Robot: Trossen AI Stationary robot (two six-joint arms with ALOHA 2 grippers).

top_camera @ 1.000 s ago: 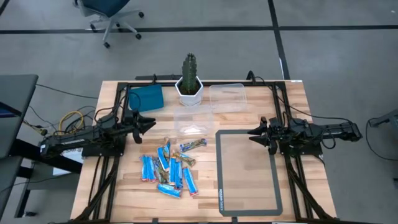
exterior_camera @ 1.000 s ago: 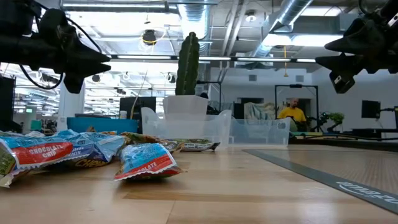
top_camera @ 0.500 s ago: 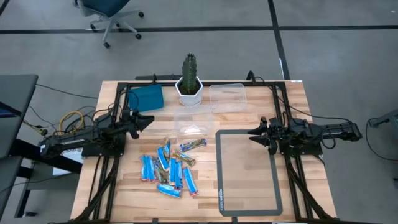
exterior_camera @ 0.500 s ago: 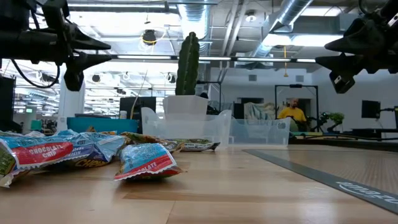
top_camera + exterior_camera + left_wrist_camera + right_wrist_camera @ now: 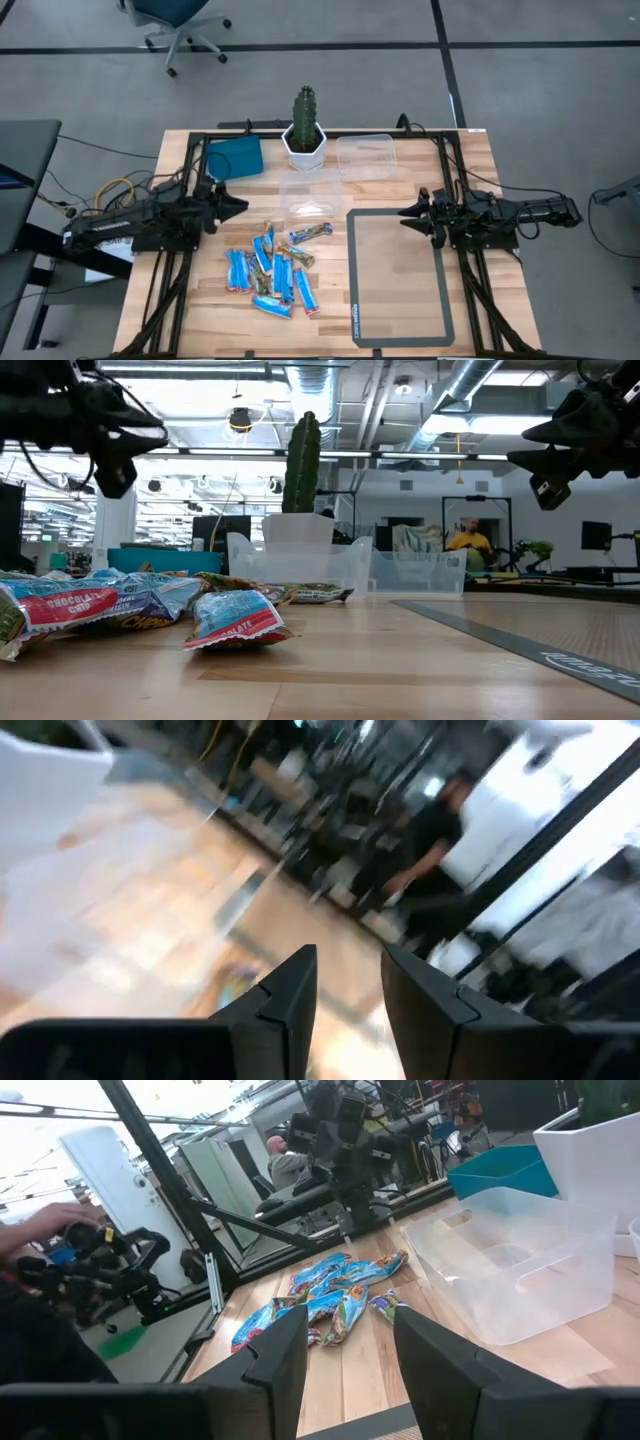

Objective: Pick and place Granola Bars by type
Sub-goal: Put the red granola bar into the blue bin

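Note:
The granola bars [image 5: 272,268] lie flat in a loose heap on the wooden table, near its front left. Most are light blue, and a few are brown-gold or dark. One bar [image 5: 311,233] lies apart toward the containers. The bars also show in the low view [image 5: 120,605] and the right wrist view [image 5: 330,1295]. My left gripper [image 5: 240,207] [image 5: 345,982] hovers open above the table, just beyond the heap's far left side. My right gripper [image 5: 404,214] [image 5: 345,1340] hangs open over the mat's far end, pointing at the heap.
A blue square tray [image 5: 237,157], a white pot with a cactus [image 5: 304,140] and two clear plastic containers [image 5: 366,155] [image 5: 308,196] stand along the far half. A grey-framed mat [image 5: 398,275] covers the right half. People show in the room beyond.
My left gripper has swung first slightly toward the far edge, then back toward the near edge and the heap of bars, turning about its wrist as it went. It stays open. The bars have not moved.

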